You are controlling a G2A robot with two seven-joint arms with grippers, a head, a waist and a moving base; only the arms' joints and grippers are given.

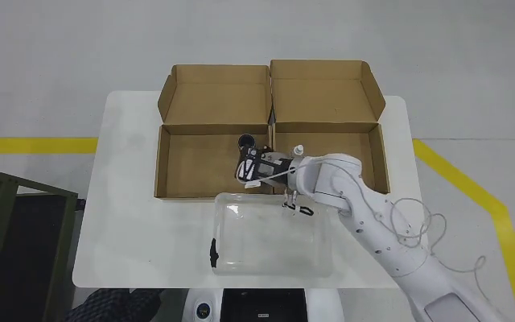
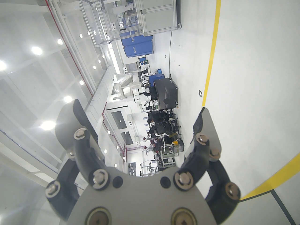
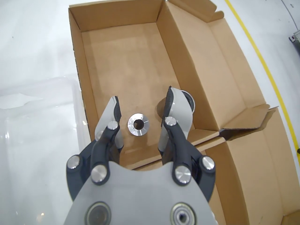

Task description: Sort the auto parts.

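We see right gripper (image 3: 143,94) over brown cardboard box (image 3: 117,12), its 4 o'clock corner — fingers wide, empty, silver metal ring (image 3: 138,124) below. Left gripper (image 2: 140,105) — fingers wide too.

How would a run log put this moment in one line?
right pincer: open, over silver metal ring lying in brown cardboard box | left pincer: open, empty

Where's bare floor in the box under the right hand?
The box floor is bare from the metal ring to the end wall far from the second box. Crowded under the right hand: that ring, another metal part beside it.
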